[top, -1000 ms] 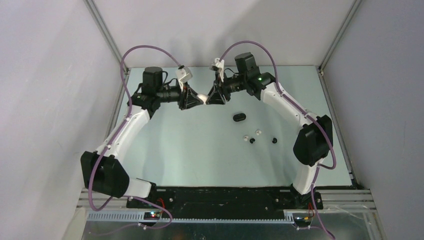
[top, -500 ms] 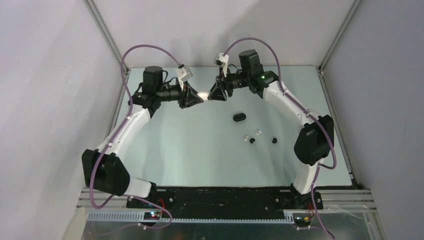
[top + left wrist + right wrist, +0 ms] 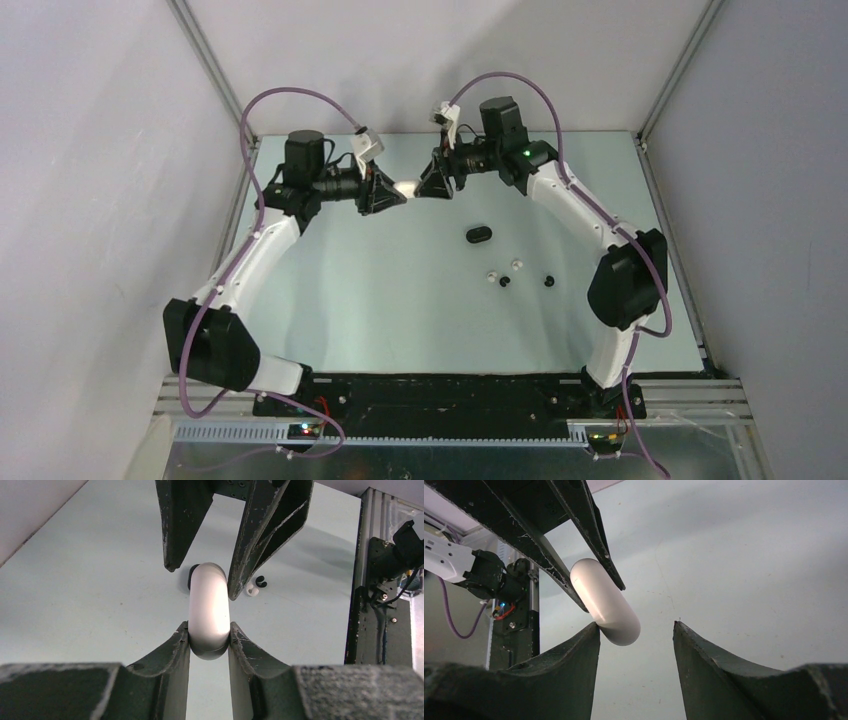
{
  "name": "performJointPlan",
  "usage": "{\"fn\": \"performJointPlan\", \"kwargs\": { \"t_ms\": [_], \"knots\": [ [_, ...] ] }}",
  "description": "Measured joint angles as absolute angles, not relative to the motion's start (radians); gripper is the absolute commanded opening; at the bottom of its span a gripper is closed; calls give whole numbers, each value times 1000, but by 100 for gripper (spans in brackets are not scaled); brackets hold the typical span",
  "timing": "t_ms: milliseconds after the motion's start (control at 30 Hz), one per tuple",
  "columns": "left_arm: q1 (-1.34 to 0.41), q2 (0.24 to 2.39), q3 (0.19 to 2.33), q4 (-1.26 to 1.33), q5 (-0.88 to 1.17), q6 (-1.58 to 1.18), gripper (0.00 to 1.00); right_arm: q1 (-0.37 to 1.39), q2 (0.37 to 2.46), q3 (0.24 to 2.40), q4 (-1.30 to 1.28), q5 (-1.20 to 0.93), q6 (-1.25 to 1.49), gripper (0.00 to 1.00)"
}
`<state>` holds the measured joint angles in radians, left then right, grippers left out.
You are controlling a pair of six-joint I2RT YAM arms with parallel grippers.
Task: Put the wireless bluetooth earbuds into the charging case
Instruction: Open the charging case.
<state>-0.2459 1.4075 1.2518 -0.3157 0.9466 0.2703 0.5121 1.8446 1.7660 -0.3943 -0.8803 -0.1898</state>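
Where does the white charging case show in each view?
Top external: white charging case far centre, between left pincer and right pincer.
Left wrist: centre, clamped in the left pincer.
Right wrist: left of centre, above the open right pincer.
Shared landmark: the left pincer gripping it.

earbuds (image 3: pixel 517 264) on table (image 3: pixel 380 290), case (image 3: pixel 479 234) behind — another case (image 3: pixel 405 188) aloft

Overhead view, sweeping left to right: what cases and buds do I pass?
White case, held up off the table → black case → white earbud → black earbud → second white earbud → second black earbud.
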Motion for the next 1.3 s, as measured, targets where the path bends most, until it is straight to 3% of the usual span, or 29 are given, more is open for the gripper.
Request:
{"fn": "performJointPlan", "kwargs": {
  "t_ms": [567, 733, 867, 1300],
  "knots": [
    [-250, 1422, 1252, -344, 971, 269, 0, 495, 1859, 1794, -290, -910, -99, 53],
    [-250, 1422, 1252, -351, 977, 256, 0, 495, 1861, 1794, -290, -929, -104, 69],
    [-248, 1425, 1252, -353, 981, 250, 0, 496, 1861, 1794, -310, -984, -164, 71],
    [-248, 1427, 1253, -355, 999, 255, 0, 540, 1864, 1798, -442, -992, -331, 53]
  ]
}}
